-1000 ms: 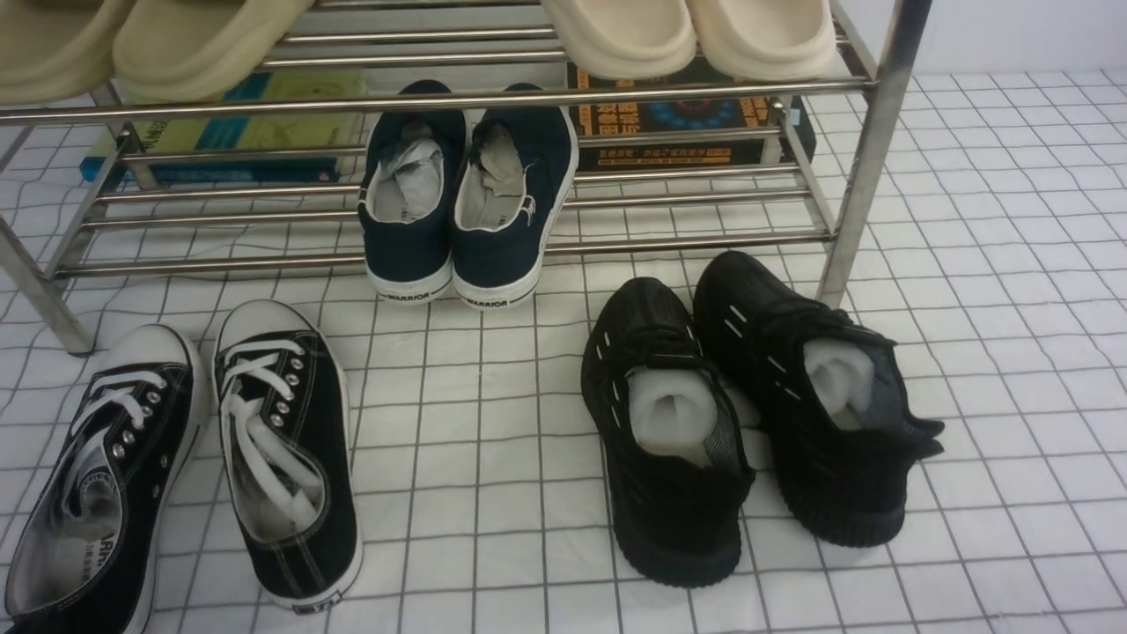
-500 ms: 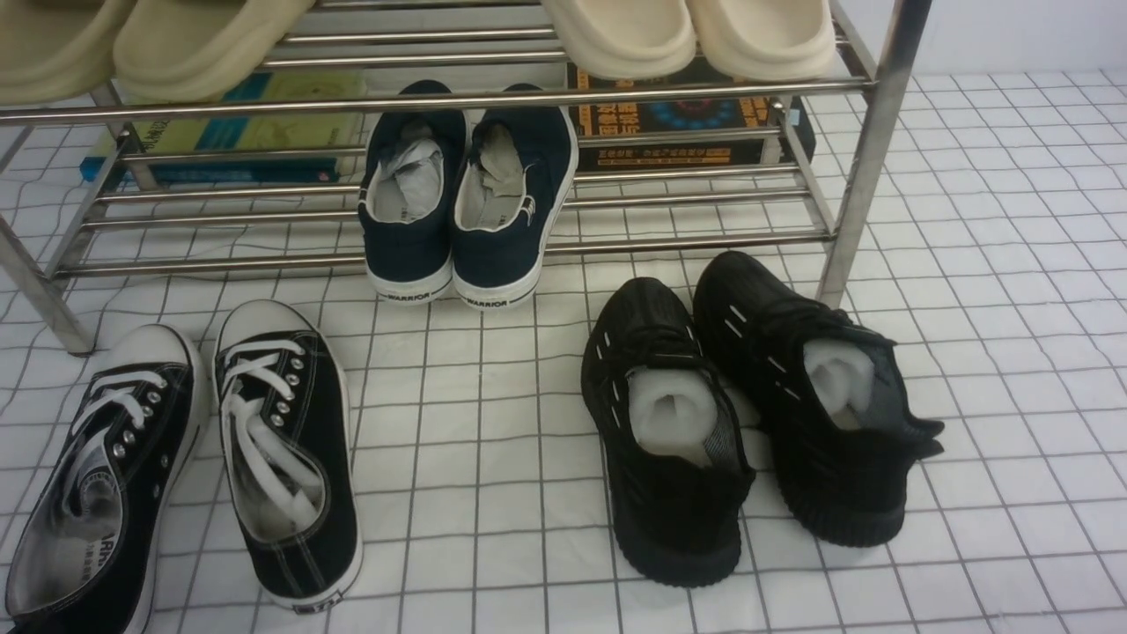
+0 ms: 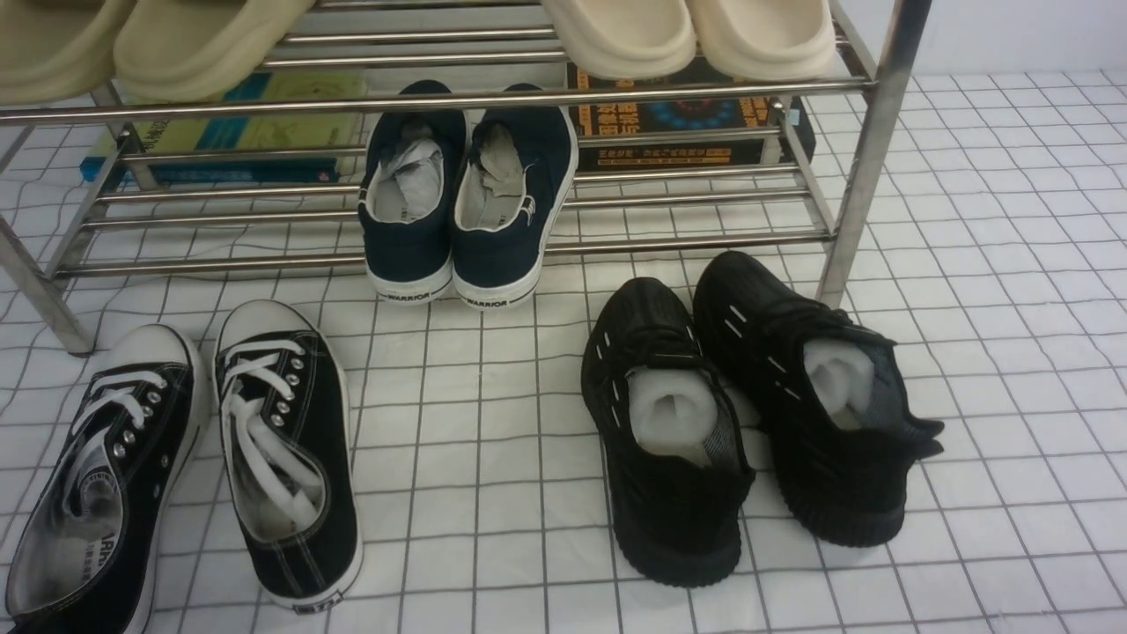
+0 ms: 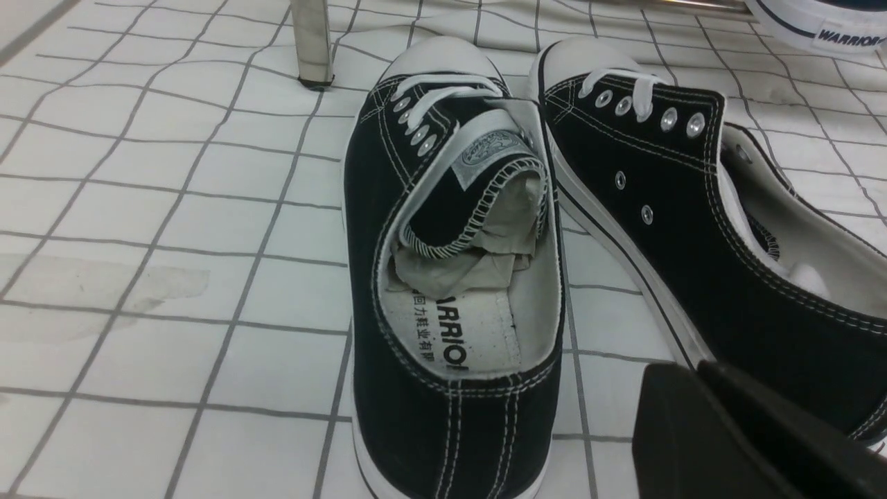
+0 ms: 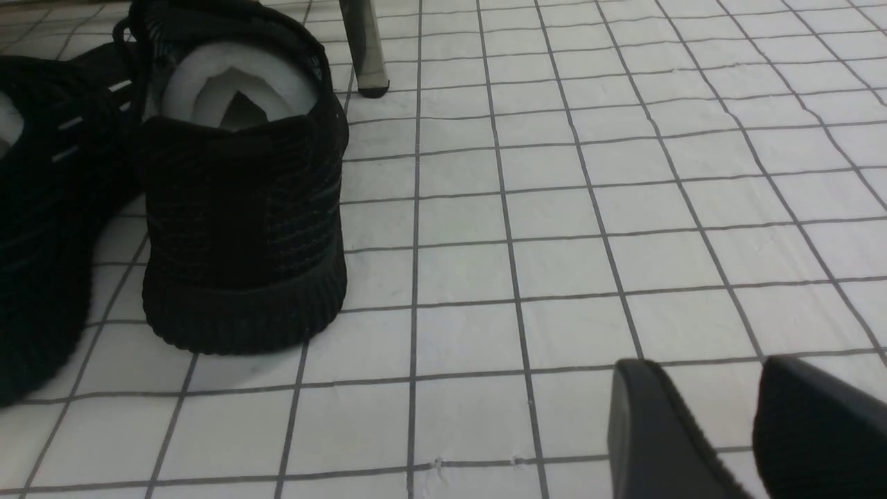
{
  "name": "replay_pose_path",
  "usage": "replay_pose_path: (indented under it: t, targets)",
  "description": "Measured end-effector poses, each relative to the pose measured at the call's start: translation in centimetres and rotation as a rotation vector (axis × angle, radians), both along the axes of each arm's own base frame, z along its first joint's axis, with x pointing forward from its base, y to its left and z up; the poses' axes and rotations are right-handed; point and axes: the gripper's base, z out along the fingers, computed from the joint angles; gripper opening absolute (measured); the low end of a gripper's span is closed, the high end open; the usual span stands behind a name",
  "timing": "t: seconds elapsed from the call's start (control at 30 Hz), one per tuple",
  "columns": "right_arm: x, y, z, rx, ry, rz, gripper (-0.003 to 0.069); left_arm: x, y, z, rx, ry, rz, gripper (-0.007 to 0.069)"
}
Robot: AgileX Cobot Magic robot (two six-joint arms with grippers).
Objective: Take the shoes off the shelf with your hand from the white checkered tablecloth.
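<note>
Approach is the step we judge in hand: left pincer (image 4: 721,416), now shut, must reopen to grasp the shoes (image 4: 457,277) just ahead.

Bright, even light; soft shadows, sharp focus, wrist views slightly dimmer.

black canvas lace-up shoes (image 3: 185,458) w/ white laces, toe caps, metal eyelets: pair side by side on white checkered tablecloth (image 3: 475,423), toes toward chrome shelf (image 3: 867,150), just beside its front-left post, both upright
</note>
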Motion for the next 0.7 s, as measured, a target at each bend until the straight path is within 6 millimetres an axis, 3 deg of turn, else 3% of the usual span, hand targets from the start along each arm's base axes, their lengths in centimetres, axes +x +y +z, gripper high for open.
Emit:
replay_pose_path:
  t: [0.7]
  targets:
    - [0.0,0.0,0.0,0.0,0.0,0.0,0.0239,0.0,0.0,0.0,-0.001,0.0,0.0,0.0073]
